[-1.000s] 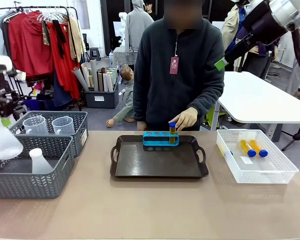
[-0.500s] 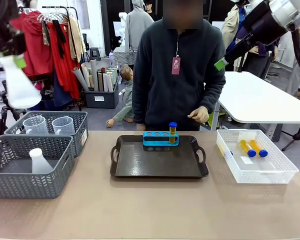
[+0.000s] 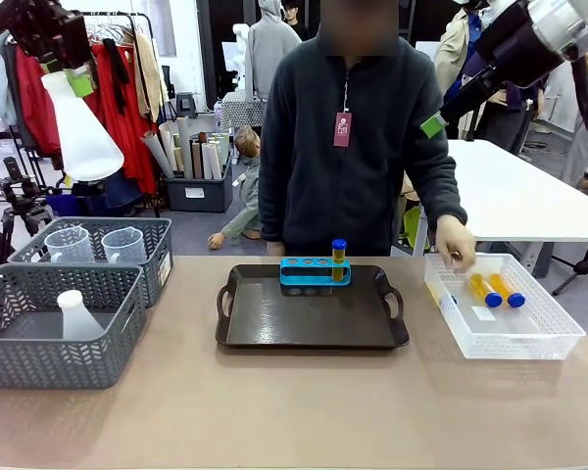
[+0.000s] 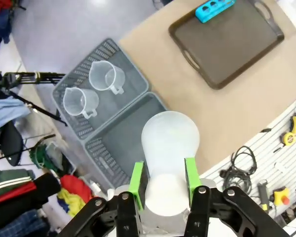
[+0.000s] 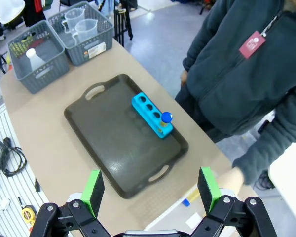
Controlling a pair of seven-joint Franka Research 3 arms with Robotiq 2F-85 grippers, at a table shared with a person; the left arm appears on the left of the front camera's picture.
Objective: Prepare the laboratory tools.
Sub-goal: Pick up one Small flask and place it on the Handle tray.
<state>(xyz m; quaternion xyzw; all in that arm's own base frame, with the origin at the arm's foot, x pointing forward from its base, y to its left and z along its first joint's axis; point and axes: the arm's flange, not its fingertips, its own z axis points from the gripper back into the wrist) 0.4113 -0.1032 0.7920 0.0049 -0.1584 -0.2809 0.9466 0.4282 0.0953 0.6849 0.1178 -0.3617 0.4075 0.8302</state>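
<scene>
Front: flask (image 3: 81,132) is held high above the grey baskets (image 3: 69,364), neck clamped by the left gripper (image 3: 64,70). One tube (image 3: 338,253) is seated in the rack (image 3: 309,273) on the tray (image 3: 304,323); three tubes (image 3: 497,291) lie in the white bin (image 3: 505,351), a hand (image 3: 458,245) at its rim.
Left wrist: beakers (image 4: 107,76) are seen in the far basket.
Right wrist: right gripper (image 5: 150,190) is spread wide and empty above the tabletop (image 5: 44,128).

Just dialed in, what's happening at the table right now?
The left pincer holds a white flask high above the grey baskets. The person's hand is at the white basket, where yellow tubes lie. One tube stands in the blue rack on the tray. The right pincer hangs open above.
</scene>
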